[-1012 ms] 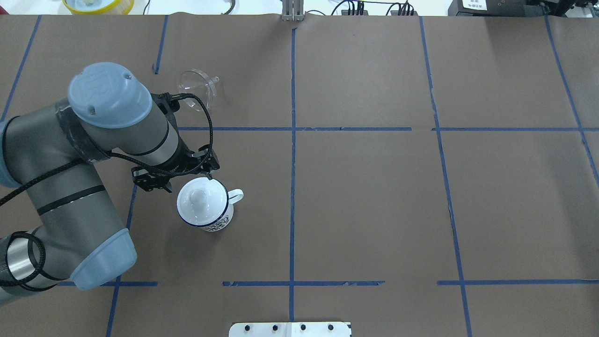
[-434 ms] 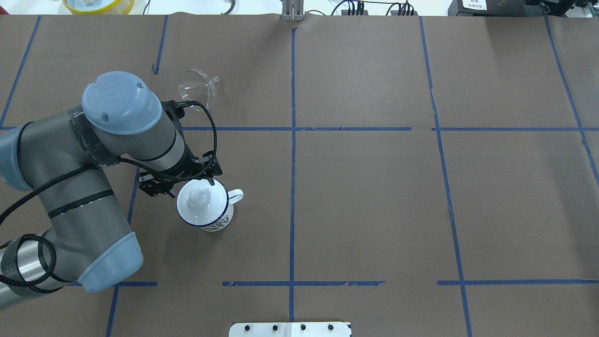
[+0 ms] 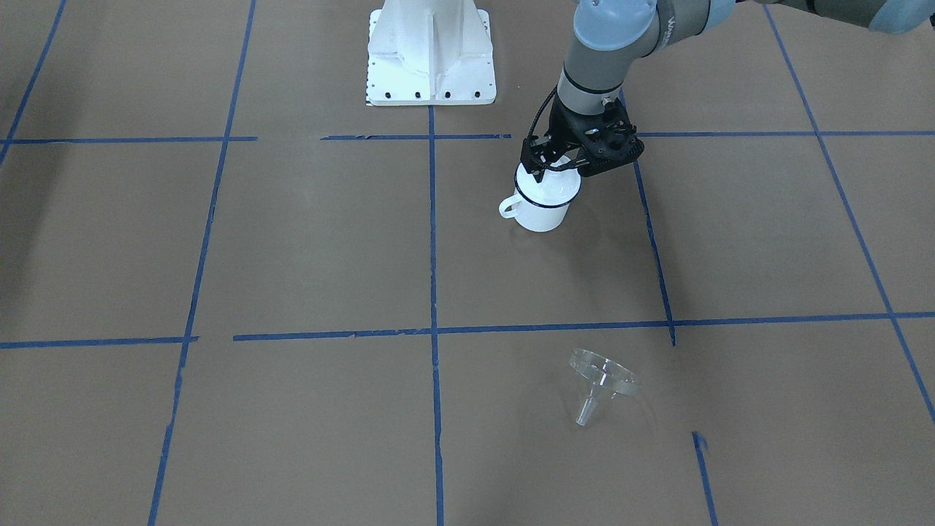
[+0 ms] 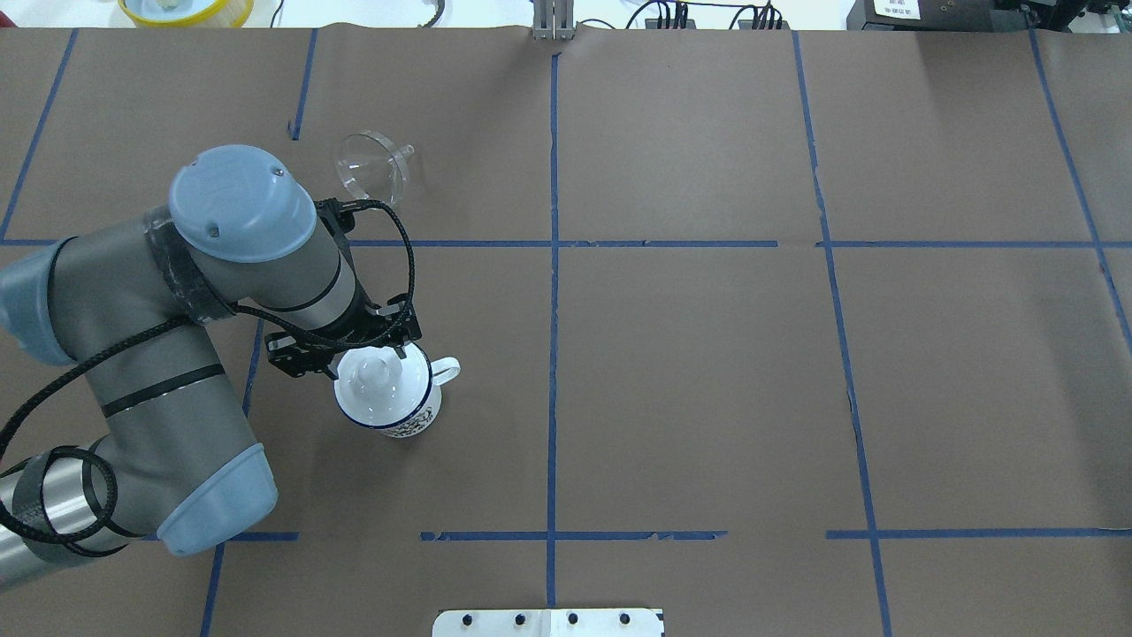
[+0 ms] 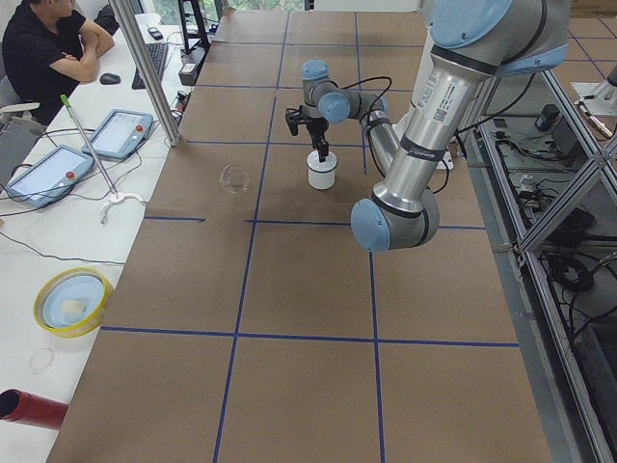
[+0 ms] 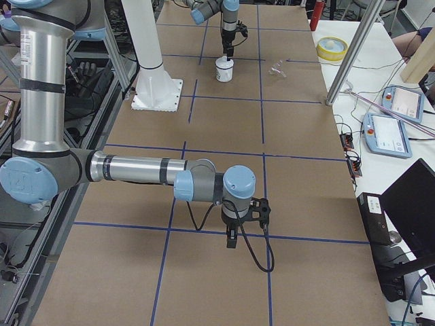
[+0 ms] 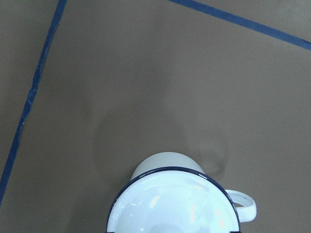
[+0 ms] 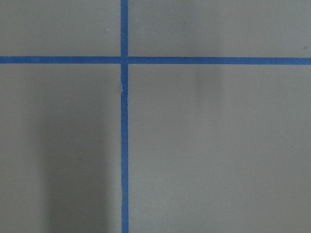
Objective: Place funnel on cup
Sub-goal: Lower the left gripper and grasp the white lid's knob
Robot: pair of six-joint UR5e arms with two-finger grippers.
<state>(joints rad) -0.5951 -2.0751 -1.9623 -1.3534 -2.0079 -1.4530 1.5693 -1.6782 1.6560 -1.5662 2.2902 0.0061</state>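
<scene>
The cup (image 4: 409, 423) is a white mug with a dark blue rim, standing left of centre with its handle to the right. A white knobbed lid (image 4: 376, 376) sits on it. My left gripper (image 4: 354, 354) points down over the mug's far rim and looks open and empty; it also shows in the front view (image 3: 559, 169) above the mug (image 3: 539, 213). The left wrist view shows the lidded mug (image 7: 160, 164) at the bottom edge. The clear funnel (image 4: 371, 166) lies on its side farther away (image 3: 603, 376). My right gripper (image 6: 231, 238) hangs over bare table far off; it is empty, but I cannot tell whether it is open.
The white robot base (image 3: 431, 51) stands at the near table edge. A yellow bowl (image 4: 186, 9) sits beyond the far left edge. An operator (image 5: 48, 48) and tablets (image 5: 116, 133) are at a side desk. Blue tape lines grid the brown table (image 4: 707, 372).
My left arm has come down a little, the gripper staying over the mug's far rim. The mug and funnel have not moved.
</scene>
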